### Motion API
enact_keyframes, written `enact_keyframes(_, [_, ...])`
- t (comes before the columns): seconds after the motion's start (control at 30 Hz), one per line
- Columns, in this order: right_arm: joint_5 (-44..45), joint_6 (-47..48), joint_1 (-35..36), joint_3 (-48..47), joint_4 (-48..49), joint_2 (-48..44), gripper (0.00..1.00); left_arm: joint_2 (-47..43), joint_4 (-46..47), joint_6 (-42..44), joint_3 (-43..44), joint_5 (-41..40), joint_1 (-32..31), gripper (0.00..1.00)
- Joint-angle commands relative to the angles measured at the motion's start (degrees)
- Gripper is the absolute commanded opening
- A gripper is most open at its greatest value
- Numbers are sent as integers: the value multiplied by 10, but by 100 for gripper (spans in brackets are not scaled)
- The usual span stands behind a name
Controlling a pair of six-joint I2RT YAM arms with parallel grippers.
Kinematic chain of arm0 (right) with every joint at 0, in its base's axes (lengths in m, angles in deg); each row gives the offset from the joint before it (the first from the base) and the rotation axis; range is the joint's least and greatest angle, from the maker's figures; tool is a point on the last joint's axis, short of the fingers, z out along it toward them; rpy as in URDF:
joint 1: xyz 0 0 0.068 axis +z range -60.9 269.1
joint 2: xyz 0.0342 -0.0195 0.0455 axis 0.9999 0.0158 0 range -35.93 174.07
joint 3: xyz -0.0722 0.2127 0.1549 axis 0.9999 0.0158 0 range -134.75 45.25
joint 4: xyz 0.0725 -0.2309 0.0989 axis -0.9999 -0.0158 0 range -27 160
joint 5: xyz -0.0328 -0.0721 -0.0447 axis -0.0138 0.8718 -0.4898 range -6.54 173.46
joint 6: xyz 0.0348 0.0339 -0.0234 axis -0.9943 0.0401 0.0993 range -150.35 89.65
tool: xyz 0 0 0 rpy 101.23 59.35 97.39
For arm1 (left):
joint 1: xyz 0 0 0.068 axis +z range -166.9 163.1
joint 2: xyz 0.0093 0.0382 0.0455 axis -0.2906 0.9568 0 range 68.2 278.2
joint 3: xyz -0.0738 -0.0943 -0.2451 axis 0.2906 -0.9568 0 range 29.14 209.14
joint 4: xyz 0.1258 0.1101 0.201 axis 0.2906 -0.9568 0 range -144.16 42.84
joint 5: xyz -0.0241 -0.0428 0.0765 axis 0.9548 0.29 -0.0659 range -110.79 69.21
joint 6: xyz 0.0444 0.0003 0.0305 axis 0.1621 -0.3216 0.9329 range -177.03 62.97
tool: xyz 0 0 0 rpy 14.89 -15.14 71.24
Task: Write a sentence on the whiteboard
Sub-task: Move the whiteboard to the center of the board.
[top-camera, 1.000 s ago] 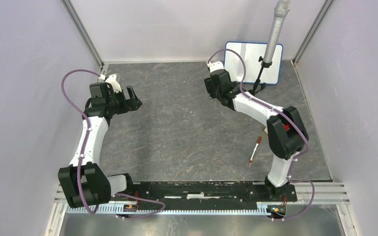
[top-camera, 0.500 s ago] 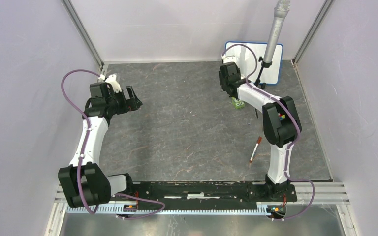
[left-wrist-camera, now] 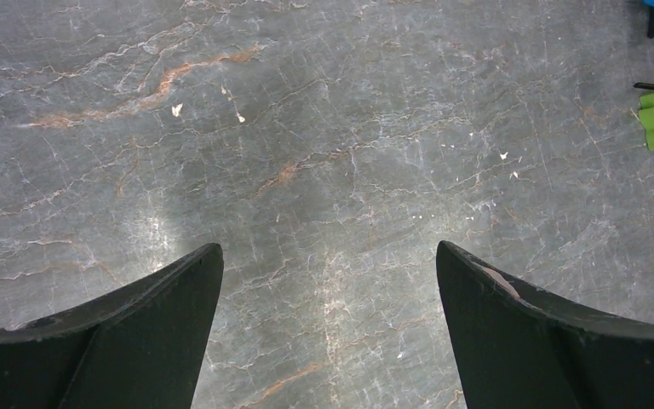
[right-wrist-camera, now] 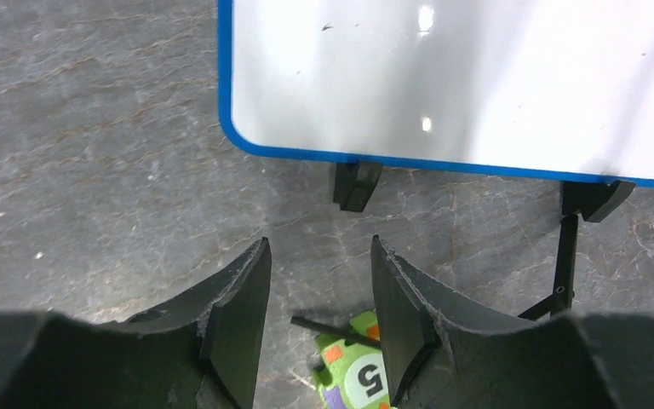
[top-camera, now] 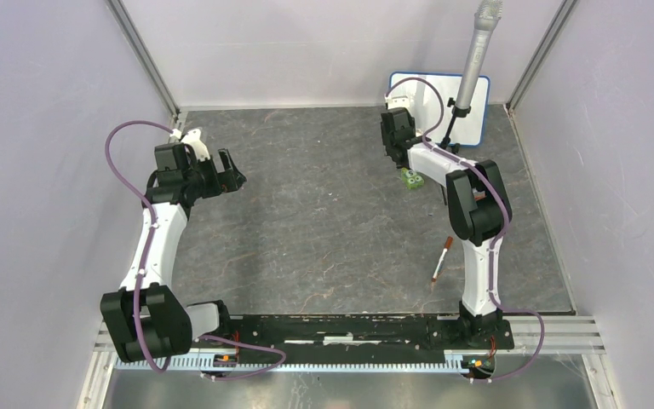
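Standing blank at the tabletop's far right corner, the whiteboard (right-wrist-camera: 494, 77) bears no lettering yet; all the writing remains to be done (the marker (top-camera: 441, 260) lies ungripped toward the right edge). The right gripper (right-wrist-camera: 319, 256), jaws parted and empty, has swung closer to the board within a second, uncovering a green block (top-camera: 411, 178). The left gripper (left-wrist-camera: 328, 256) hangs spread wide, unmoved.

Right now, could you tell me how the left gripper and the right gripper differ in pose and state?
The left gripper has its fingers spread wide; the right gripper holds them closer together, though open. The left gripper hangs over the table far from the whiteboard; the right gripper faces it at close range, a green block just below its fingers. Both are empty: the marker lies on the table.
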Motion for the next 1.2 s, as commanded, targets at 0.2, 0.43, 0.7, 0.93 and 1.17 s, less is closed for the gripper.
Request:
enact_keyframes(0.2, [4,1,-33,-33,46,28,52,-16,22,-21,-4,6,2,100])
enact_keyframes(0.43, [-10,-1,-40,-39,62,46,52,-20,27,-21,-9,5,1,100])
enact_keyframes(0.7, [-33,-18,-52,-48,62,68,51,-22,35,-21,-13,4,1,100])
enact_keyframes(0.93, [-50,-6,-52,-53,86,80,47,-15,37,-22,-12,3,2,100])
enact_keyframes(1.17, [-60,4,-55,-74,91,98,43,-13,38,-22,-11,1,1,100])
